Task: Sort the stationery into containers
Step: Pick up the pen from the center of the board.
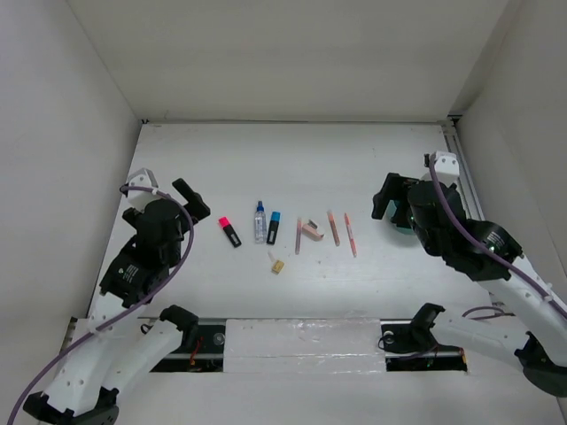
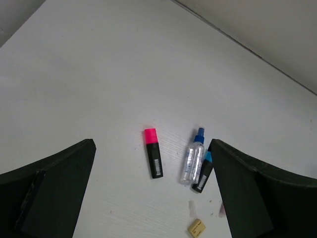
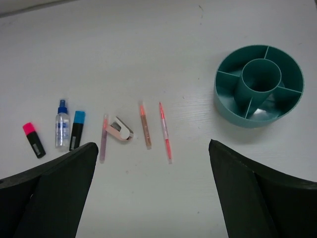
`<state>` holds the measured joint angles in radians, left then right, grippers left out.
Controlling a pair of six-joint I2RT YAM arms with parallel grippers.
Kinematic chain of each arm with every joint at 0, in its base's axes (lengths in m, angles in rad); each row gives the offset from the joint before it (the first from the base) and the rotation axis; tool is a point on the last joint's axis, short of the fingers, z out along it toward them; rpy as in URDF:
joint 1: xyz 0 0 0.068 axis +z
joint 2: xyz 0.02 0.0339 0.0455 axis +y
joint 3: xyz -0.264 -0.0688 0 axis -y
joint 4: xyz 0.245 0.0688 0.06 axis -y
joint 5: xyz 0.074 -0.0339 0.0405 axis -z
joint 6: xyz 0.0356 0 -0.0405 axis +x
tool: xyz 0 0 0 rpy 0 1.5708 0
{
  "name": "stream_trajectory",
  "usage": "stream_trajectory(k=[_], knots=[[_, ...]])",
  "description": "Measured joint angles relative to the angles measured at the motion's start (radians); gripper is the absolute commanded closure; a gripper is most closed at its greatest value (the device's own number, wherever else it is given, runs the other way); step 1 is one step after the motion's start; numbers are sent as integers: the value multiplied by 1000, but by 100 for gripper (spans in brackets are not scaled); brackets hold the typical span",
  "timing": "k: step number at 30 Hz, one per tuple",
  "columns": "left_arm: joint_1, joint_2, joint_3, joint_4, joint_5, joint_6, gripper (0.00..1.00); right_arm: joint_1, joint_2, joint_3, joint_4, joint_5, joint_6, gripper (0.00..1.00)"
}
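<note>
White tabletop [image 1: 354, 159], boxed in by pale walls, is carrying the stationery in a loose row across its middle. From the 9 o'clock end: pink-capped marker [image 1: 229, 232], clear bottle [image 1: 260, 221], blue-capped marker [image 1: 274, 227], then a pink block [image 1: 312, 233] among three salmon pencils [image 1: 333, 227]. A tiny tan piece [image 1: 277, 266] is lying at 6 o'clock of the blue-capped marker. Teal cup [image 3: 237, 115] is standing well apart at the 3 o'clock end, its visible compartments showing nothing inside; from above, the right arm is hiding most of it. Left end effector [image 2: 152, 142] and right end effector [image 3: 153, 144] are both hanging above the row, fingers spread and nothing between them, so sorting is judged not begun.

Hazards, as judgements:
- **Crowding:** the bottle and blue-capped marker are lying just beside each other, perhaps touching, so a descending finger is likely pushing one away or pinching both.
- **Rolling:** the bottle, being round, is liable to roll when nudged.
- **Thin grasps:** the pencils are lying thin and flat, offering little to close on, and a slipping pinch may be scattering neighbours.
- **Cup contact:** the cup looks light, so a strike on its rim may be shoving it. An item released over a divider may be lodging across compartments.
</note>
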<state>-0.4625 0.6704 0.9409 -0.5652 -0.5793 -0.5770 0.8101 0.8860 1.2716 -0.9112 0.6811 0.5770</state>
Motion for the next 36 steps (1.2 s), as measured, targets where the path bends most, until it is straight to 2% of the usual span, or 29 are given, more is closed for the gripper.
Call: stream_trajectory(k=[6, 9, 15, 21, 22, 23, 30, 36], knots=[[0, -30, -7, -1, -20, -31, 1, -21, 29, -3, -3, -50, -4, 0], [0, -43, -8, -2, -14, -38, 1, -73, 64, -26, -1, -91, -3, 0], [0, -113, -11, 6, 58, -27, 1, -211, 187, -164, 60, -226, -3, 0], [0, -170, -11, 12, 51, -22, 1, -237, 336, -224, 91, -306, -6, 0], [0, -159, -11, 12, 49, -22, 1, -238, 355, -224, 101, -310, -8, 7], [0, -145, -11, 11, 49, -22, 1, -240, 373, -224, 111, -312, -14, 9], [0, -30, -11, 7, 68, -22, 1, -269, 438, -224, 164, -359, -39, 20], [0, -24, -12, 7, 83, -20, 1, -286, 515, -242, 241, -380, -46, 20]])
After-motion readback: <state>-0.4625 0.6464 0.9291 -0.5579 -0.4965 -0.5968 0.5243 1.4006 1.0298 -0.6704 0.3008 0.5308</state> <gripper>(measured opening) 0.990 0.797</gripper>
